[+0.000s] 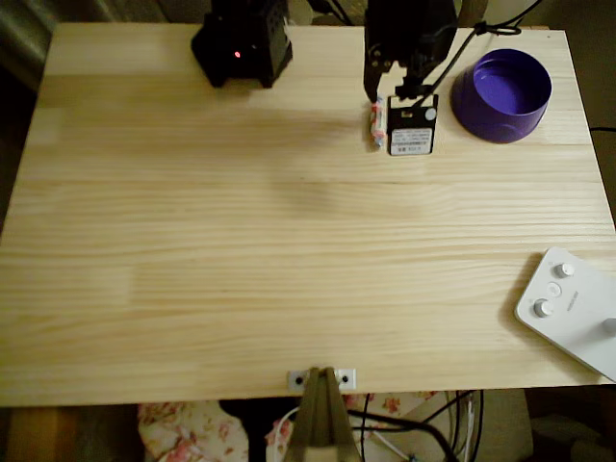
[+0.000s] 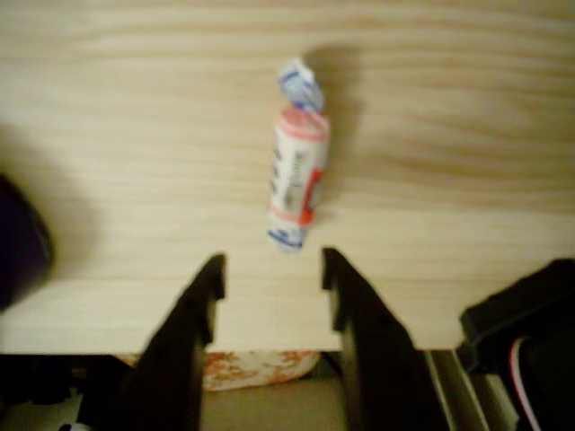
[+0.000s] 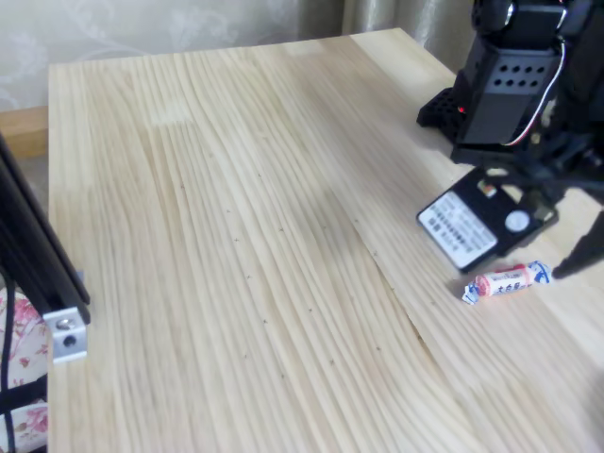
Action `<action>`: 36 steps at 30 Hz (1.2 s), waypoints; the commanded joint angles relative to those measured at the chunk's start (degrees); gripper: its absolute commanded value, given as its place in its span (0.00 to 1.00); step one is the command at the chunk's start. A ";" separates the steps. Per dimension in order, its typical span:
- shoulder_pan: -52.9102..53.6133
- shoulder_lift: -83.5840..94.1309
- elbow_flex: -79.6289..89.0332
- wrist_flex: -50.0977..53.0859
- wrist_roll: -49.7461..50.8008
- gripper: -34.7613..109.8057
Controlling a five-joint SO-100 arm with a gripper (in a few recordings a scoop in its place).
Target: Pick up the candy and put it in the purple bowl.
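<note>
Currently: gripper (image 2: 272, 269) released, jaws apart, poised just short of candy (image 2: 297, 162). Candy flat on table (image 1: 289, 241), lengthwise between the jaws' line, near purple bowl (image 1: 501, 94). Advised: lower straight down, straddle wrapper's middle, pinch across narrow width, avoid twisted ends.

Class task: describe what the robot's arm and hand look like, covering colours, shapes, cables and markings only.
The matt black plastic arm has a boxy housing with rows of round vent holes. Thin red-and-white and black cables loop beside it. A white printed label sits on a black motor block. The hand ends in two black, tapering, angular fingers.
</note>
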 commanded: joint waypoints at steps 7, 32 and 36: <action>0.70 -1.93 -5.45 -0.09 -2.37 0.39; -1.05 -5.89 2.72 -9.40 -0.44 0.40; -1.93 -8.00 2.72 -11.07 0.09 0.39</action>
